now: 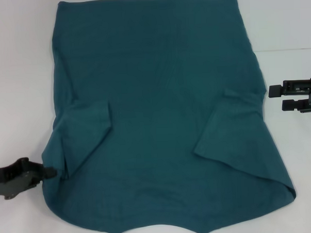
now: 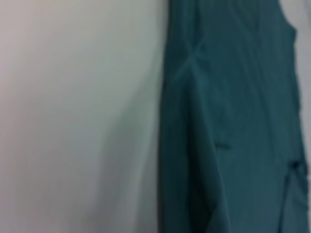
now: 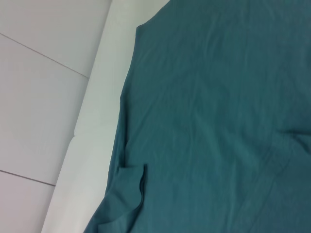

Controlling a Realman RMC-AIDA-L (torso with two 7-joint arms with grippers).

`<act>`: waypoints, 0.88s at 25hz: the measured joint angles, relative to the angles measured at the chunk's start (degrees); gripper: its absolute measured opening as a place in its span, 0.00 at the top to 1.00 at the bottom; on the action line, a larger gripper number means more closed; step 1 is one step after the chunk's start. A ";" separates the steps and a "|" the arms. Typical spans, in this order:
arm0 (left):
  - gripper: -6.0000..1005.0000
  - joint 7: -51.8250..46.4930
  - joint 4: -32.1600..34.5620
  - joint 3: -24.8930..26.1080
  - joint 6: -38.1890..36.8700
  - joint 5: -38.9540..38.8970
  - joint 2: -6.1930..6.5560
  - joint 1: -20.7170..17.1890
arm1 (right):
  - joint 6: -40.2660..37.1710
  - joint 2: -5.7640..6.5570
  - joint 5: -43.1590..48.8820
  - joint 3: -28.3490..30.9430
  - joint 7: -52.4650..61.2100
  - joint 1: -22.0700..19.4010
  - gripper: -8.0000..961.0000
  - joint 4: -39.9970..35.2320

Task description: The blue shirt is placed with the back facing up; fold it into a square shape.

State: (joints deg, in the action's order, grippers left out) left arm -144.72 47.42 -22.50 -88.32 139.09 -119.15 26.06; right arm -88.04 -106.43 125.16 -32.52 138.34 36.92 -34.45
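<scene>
The blue shirt (image 1: 160,116) is spread on the desk (image 1: 19,76); its edge is touched by the left tool (image 1: 50,172), grip unclear; the right tool (image 1: 276,97) is held open beside it.

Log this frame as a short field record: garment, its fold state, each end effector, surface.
garment: blue shirt, plain side up
fold state: both sleeves folded inward onto the body; not yet square
left end effector: at the shirt's left edge near the folded sleeve, touching the fabric
right end effector: beside the shirt's right edge, apart from it, fingers open
surface: white table
</scene>
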 joint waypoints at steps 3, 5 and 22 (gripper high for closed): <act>0.94 1.77 -0.08 2.83 -3.02 -1.44 0.45 0.06 | -0.02 0.00 0.00 -0.01 0.00 0.00 0.14 0.00; 0.94 2.13 -0.07 3.90 -4.02 -1.61 0.74 0.08 | -0.08 0.05 0.04 -0.22 0.00 -0.01 0.14 -0.04; 0.94 1.96 -0.14 3.88 -3.20 -1.72 0.93 0.43 | -13.76 2.75 15.35 -3.90 -5.81 -1.37 0.15 -4.49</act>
State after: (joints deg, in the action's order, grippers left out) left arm -142.76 47.28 -18.62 -91.52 137.36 -118.21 26.49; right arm -101.80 -103.68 140.51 -36.42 132.52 35.55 -38.95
